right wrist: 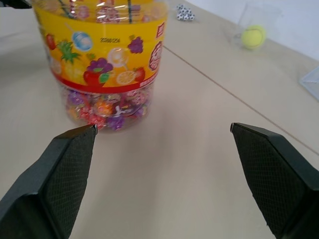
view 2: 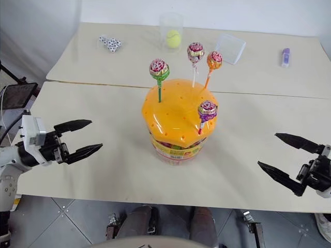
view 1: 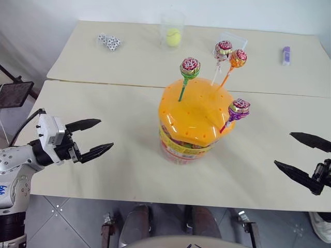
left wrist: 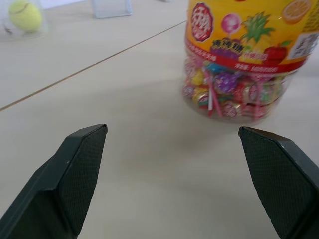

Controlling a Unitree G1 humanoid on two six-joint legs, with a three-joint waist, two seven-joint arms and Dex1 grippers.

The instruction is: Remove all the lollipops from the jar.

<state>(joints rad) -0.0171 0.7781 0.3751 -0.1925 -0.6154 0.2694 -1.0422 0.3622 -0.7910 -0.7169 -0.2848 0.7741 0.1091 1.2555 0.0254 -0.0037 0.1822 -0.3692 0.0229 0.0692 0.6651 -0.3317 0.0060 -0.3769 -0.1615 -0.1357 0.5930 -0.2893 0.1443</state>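
Note:
The jar stands mid-table, a clear tub with a yellow label band and a domed orange lid dotted with holes. Several lollipops stick up from the lid: one on a green stick, one on a white stick, one on an orange stick, and one on a red stick at the lid's right side. My left gripper hovers open to the jar's left, well apart from it. My right gripper hovers open to the jar's right. Both are empty. More wrapped candies show inside the jar.
At the back of the table stand a clear cup holding a yellow tennis ball, a few dice, a clear plastic box and a small purple item. A seam runs between the two tabletops.

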